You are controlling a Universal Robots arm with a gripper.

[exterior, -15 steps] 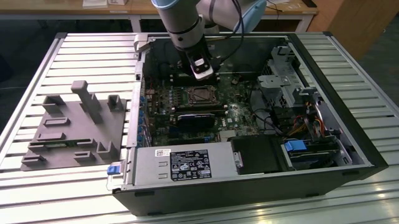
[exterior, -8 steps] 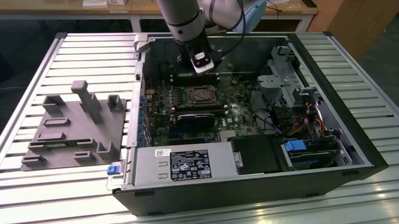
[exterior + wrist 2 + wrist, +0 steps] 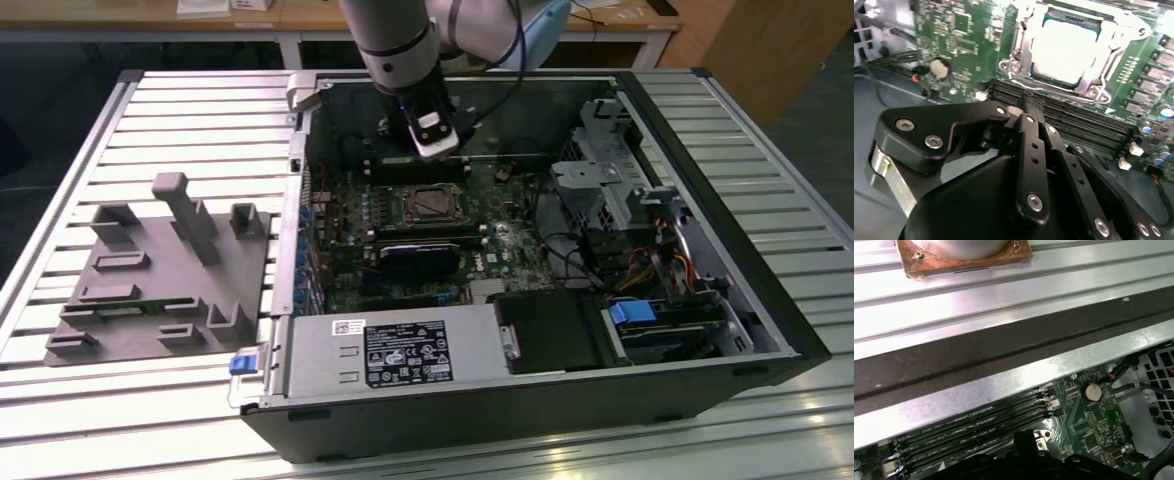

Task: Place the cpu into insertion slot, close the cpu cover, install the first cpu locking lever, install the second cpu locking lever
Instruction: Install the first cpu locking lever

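While the slatted aluminium table (image 3: 747,110) carries the open black metal computer case (image 3: 534,420) and, on the exterior view's left, a grey moulded parts fixture (image 3: 160,280), I hang over the case's far half. Below me lies the green circuit board (image 3: 954,30). My black linked-finger gripper (image 3: 1025,106) hovers just above the long black memory slots (image 3: 1079,125), its fingers drawn together with nothing between them. Just beyond the fingertips, the small square black insertion slot (image 3: 430,204) sits in the middle of the board. The thin silver-grey metal cpu cover (image 3: 1019,37) lies flat over it, its square cut-out framing the chip. The flat square cpu with the dull silver top (image 3: 1069,47) rests inside the slot, apart from my gripper. Whether the locking levers are latched, I cannot tell.
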